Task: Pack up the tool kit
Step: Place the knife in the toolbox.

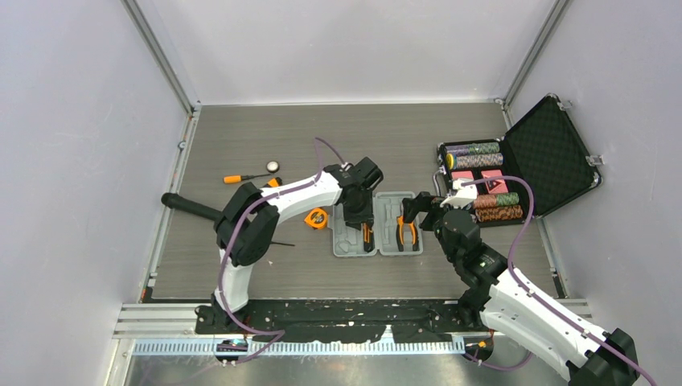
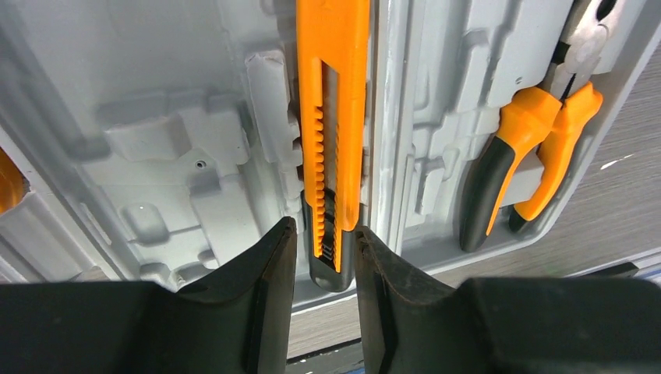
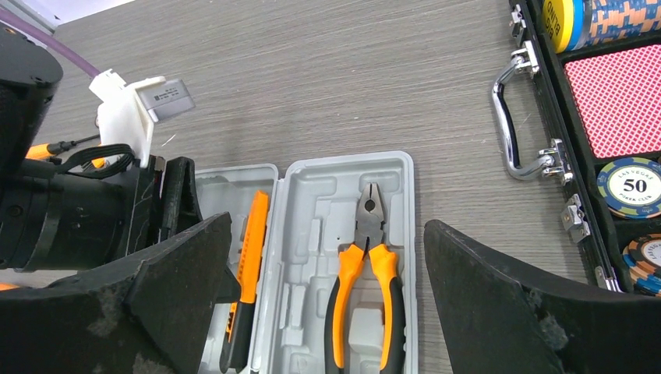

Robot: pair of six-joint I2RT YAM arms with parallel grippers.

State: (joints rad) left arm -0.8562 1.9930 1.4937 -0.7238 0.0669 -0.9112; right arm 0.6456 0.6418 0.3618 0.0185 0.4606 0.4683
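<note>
The grey tool kit case lies open at mid-table. An orange-and-black utility knife rests in the slot beside the hinge, and orange-handled pliers sit in the right half. My left gripper hovers over the knife's black end, fingers narrowly apart on either side of it, a thin gap showing on the left. My right gripper hangs wide open above the pliers with nothing in it. An orange tape measure and an orange-handled screwdriver lie on the table to the left of the case.
A black foam-lined case of poker chips stands open at the right, its chrome handle facing the tool case. A long black handle and a small white round object lie at the left.
</note>
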